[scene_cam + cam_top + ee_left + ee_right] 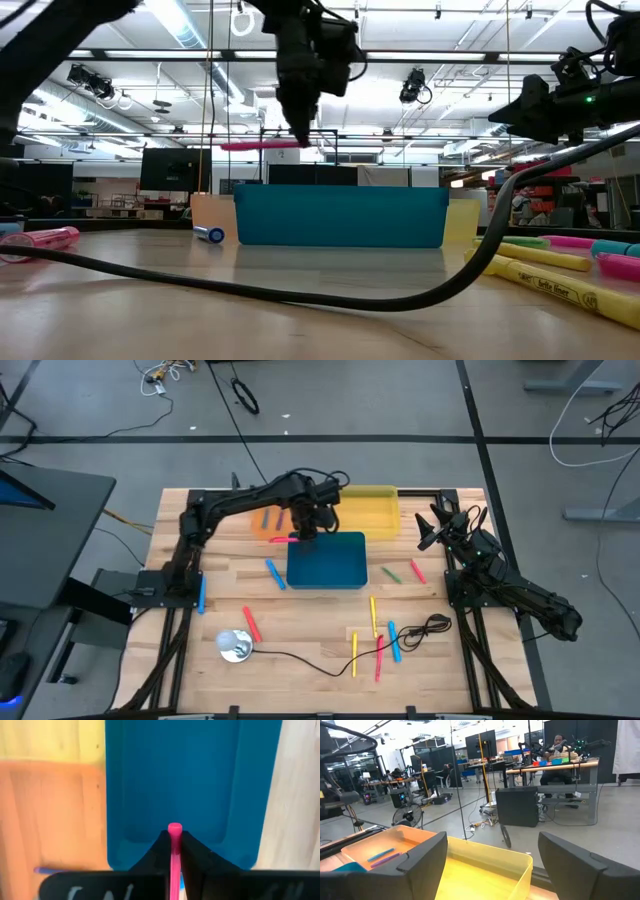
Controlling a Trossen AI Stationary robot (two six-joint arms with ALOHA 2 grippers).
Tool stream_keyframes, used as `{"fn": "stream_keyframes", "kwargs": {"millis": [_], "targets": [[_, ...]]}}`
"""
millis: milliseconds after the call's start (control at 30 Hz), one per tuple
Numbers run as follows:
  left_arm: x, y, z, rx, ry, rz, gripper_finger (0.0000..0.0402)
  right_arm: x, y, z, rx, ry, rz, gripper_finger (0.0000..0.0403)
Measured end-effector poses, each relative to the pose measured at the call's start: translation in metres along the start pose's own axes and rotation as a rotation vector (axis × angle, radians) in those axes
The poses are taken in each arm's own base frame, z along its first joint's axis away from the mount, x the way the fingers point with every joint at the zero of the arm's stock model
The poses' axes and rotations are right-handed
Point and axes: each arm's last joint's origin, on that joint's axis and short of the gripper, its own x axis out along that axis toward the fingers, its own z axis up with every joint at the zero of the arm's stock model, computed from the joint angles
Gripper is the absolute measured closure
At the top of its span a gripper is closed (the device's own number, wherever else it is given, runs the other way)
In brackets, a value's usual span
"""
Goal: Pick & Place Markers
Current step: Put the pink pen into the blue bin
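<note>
My left gripper (305, 532) hangs over the far left corner of the blue tray (327, 560), shut on a pink marker (262, 145). More markers lie loose on the wooden table: blue ones (275, 573) (201, 592) (395, 640), red ones (251, 624) (417, 571), a green one (390, 573) and yellow ones (373, 615). In the orange tray (385, 847) lie a blue and a purple marker. My right gripper (432, 528) waits open at the right edge, beside the yellow tray (368, 510). My left gripper pinches the pink marker near one end (174, 834) between its two fingers. The fingers (300, 125) come from above, pointing down, and lie across the marker. The marker hangs level and clear above the blue tray's rim, its long free part (245, 145) sticking out toward the table's left.
A thin black cable (330, 660) snakes over the near half of the table from a small silvery round thing (236, 646) to a coil (430, 625). The orange tray (268, 522) and the yellow tray stand side by side behind the blue tray.
</note>
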Motion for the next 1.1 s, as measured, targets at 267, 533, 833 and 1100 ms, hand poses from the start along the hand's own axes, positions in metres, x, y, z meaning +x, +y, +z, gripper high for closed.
{"fn": "stream_keyframes", "kwargs": {"millis": [267, 533, 833, 1100], "targets": [[0.020, -0.001, 0.032, 0.032, -0.036, -0.009, 0.0383, 0.000, 0.000, 0.000, 0.000, 0.000, 0.001, 0.0089], [0.040, 0.004, 0.050, 0.049, -0.048, -0.004, 0.0383, 0.000, 0.000, 0.000, 0.000, 0.000, 0.000, 0.0089], [0.059, 0.009, 0.051, 0.044, -0.058, -0.007, 0.0383, 0.000, 0.000, 0.000, 0.000, 0.000, 0.000, 0.0089], [0.090, 0.012, 0.044, 0.037, -0.034, -0.011, 0.0383, 0.000, 0.000, 0.000, 0.000, 0.000, 0.000, 0.0089]]}}
